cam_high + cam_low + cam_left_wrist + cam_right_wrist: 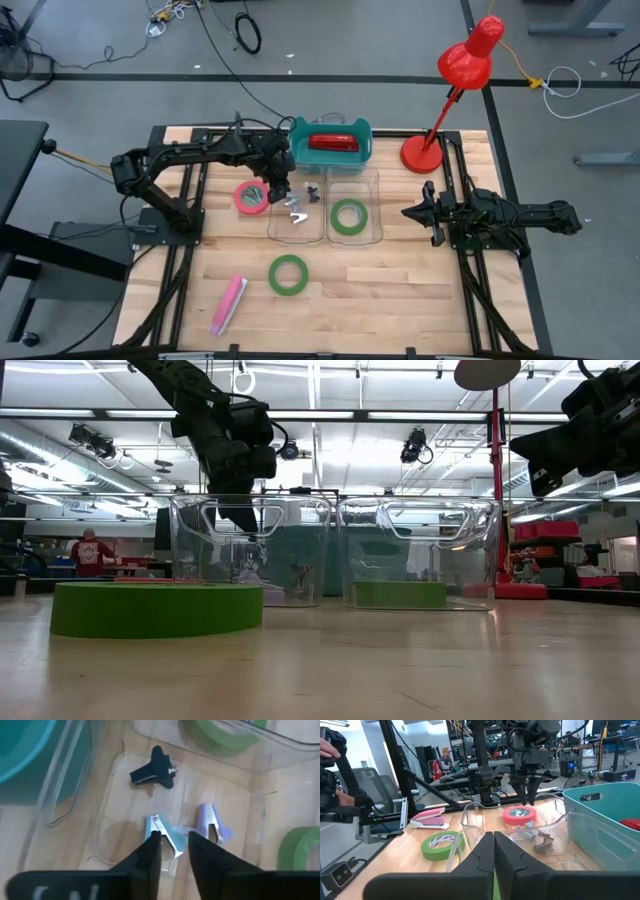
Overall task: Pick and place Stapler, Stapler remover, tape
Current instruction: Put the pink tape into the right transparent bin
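My left gripper hangs open over the left clear bin, fingers slanting down. On that bin's floor lie a blue staple remover just past the fingertips, a purple one and a black one. One green tape lies flat in the right clear bin, another green tape on the table nearer the front, and a red-pink tape beside the left bin. A red stapler lies in the teal bin. My right gripper waits shut at the table's right side.
A pink stapler lies near the table's front left. A red desk lamp stands at the back right, its head leaning over the far edge. Bare wood lies at the front centre and front right. People show in the room beyond.
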Robot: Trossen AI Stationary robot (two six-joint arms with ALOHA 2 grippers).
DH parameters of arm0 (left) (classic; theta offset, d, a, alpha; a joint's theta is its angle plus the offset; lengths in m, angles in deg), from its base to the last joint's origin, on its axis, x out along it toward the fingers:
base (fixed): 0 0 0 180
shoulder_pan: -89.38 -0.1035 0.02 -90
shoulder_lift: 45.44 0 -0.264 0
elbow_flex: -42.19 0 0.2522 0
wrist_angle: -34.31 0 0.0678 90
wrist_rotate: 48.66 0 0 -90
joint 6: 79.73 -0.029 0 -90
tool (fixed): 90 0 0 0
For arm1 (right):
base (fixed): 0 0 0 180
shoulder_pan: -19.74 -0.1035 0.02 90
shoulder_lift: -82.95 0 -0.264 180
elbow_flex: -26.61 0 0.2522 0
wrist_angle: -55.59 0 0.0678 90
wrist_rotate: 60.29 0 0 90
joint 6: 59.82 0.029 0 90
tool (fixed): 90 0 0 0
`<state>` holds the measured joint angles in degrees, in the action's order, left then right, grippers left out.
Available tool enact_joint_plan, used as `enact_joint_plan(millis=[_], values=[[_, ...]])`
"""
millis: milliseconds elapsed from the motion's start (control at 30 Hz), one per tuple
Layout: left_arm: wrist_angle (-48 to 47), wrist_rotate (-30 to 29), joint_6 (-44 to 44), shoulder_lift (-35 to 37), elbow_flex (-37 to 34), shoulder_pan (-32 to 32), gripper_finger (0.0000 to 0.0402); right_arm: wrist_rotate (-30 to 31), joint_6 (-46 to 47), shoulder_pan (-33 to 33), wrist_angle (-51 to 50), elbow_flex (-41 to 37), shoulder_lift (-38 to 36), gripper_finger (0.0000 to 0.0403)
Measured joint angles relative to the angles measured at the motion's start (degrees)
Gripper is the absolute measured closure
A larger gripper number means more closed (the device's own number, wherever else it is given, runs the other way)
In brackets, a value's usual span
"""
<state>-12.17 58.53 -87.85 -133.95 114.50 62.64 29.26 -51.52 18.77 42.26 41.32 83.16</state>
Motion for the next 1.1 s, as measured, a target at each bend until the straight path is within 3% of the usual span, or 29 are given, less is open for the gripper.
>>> enact_joint_plan(millis=[200, 367, 633, 1100], values=[[-0.1, -1.9, 0.2, 0.0, 0.0, 0.0, 0.0241, 0.0, 0.0, 0.0, 0.0, 0.0, 0.0, 0.0396], [-0.2, -2.0, 0.4, 0.0, 0.0, 0.0, 0.0217, 0.0, 0.0, 0.0, 0.0, 0.0, 0.0, 0.0396], [-0.7, -2.4, 0.1, 1.6, 0.0, 0.0, 0.0219, 0.0, 0.0, 0.0, 0.0, 0.0, 0.0, 0.0396], [-6.0, -4.2, -0.1, 12.9, 0.0, 1.8, 0.022, 0.0, 0.0, 0.0, 0.0, 0.0, 0.0, 0.0396]])
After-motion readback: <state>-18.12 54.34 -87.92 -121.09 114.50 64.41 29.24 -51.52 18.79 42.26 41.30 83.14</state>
